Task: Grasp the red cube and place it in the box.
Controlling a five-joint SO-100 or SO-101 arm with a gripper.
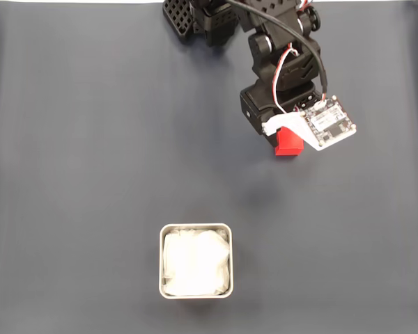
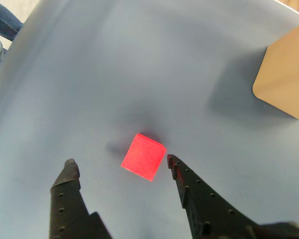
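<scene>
parted pincer (image 2: 120, 162) above red cube (image 2: 143, 157), box (image 1: 195, 261) well apart

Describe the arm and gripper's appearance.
The arm is black plastic, with a thick black cable and red-white wires running down to a white circuit board at the wrist. The gripper has two matte black, tapered fingers with small holes.

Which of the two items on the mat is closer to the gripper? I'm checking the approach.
The red cube: in the wrist view it lies just ahead of the open gripper. The box sits far off, white-lined.
</scene>
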